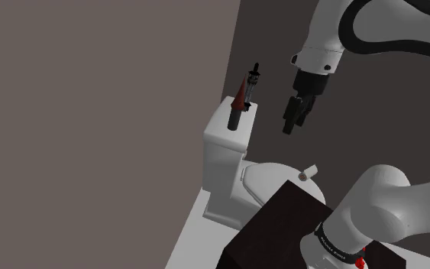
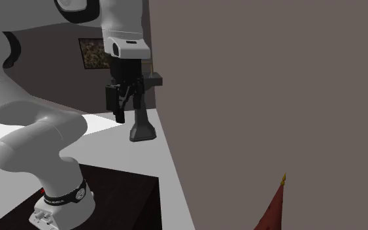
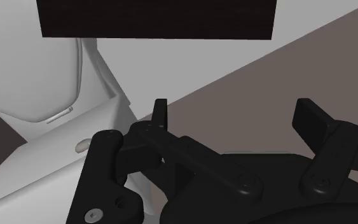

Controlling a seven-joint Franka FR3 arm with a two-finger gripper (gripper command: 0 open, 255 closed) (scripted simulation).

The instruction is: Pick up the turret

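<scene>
The gripper [image 3: 234, 113] is wide open and holds nothing. In the wrist view its two black fingers [image 3: 160, 114] stand well apart, and between them show only the grey-brown wall [image 3: 279, 83] and a strip of pale floor [image 3: 190, 63]. In the shoulder view the gripper [image 1: 290, 124] hangs in the air with its fingers pointing down, above the bowl of a white toilet [image 1: 270, 177] and touching nothing.

The turret [image 1: 238, 104] stands upright on top of the toilet's tank [image 1: 222, 144], at the end nearest the wall [image 1: 91, 115]. It has a dark body and a red cone, and a separate thin black object stands beside it. It sits to the shoulder view's left of the gripper, clearly apart from it, and its base is at about the height of the fingertips.

In the wrist view the white toilet [image 3: 37, 76] lies beside the near finger, with the dark stand [image 3: 158, 19] beyond it. In the shoulder view that stand [image 1: 282, 222] sits just beside the bowl and carries the white arm [image 1: 389, 206].

In the second exterior view the gripper [image 2: 121, 112] hangs in front of a dark grey pedestal-shaped object [image 2: 142, 127], with a framed picture [image 2: 94, 53] on the far wall behind. A dark red tip [image 2: 274, 208] pokes in at that view's lower right; I cannot tell whether it belongs to the turret.
</scene>
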